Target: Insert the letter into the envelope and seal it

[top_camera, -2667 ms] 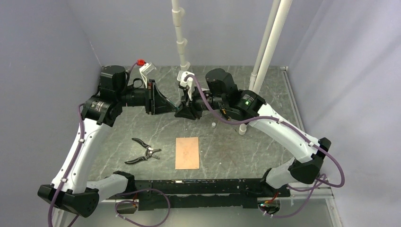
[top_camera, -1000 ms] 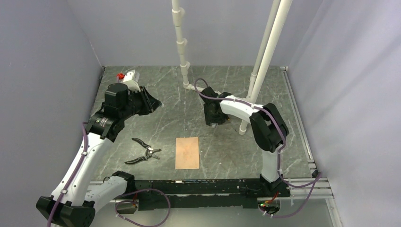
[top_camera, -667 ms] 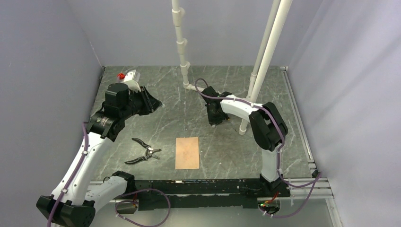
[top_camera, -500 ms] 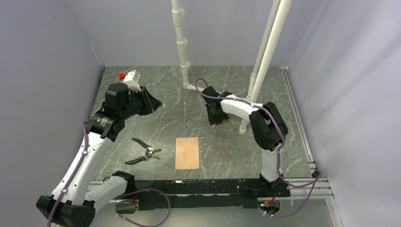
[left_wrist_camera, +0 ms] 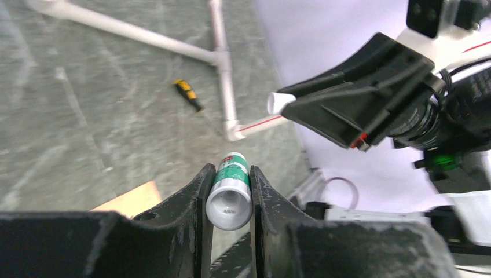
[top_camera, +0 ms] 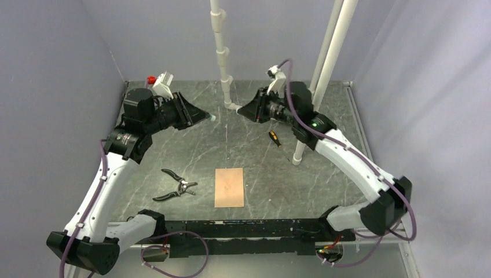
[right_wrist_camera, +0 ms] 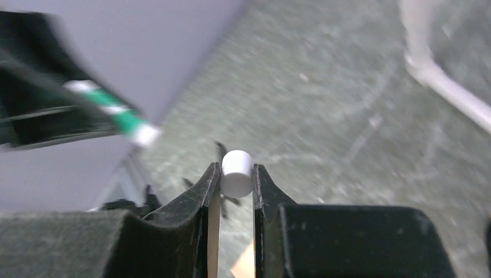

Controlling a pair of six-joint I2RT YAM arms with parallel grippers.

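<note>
Near the middle of the worktop's (top_camera: pixel 173 147) near edge lies one flat tan paper rectangle. Faint lines on its face suggest it is the envelope (top_camera: pixel 229 187). No flap stands up and the letter does not show separately, so it is probably inside. Nothing touches the paper. To its left, toward the left edge, rest black-handled pliers (top_camera: pixel 176 186). Beyond it, right of centre, a small yellow-and-black screwdriver (top_camera: pixel 274 138) lies near the foot of a white pipe frame (top_camera: pixel 223 58). Both arms are raised over the far half of the worktop, their tips facing each other across a gap. The left gripper (top_camera: pixel 200 116) pinches a green-and-white glue stick (left_wrist_camera: pixel 230 188) between narrow fingers. The right gripper (top_camera: pixel 244 110) pinches a small white cap (right_wrist_camera: pixel 236 166), its fingers likewise narrow. The step looks like handling the cap for sealing, though whether it is coming off or going on cannot be told. Either way it should go best with tube and cap kept on one line and the tube gripped firmly. Any glue should reach only the flap's edge. Only the overhead view shows the paper whole. The left wrist view shows the tube's label and one corner of the paper. The right wrist view, blurred, shows the cap as a short plain cylinder.
</note>
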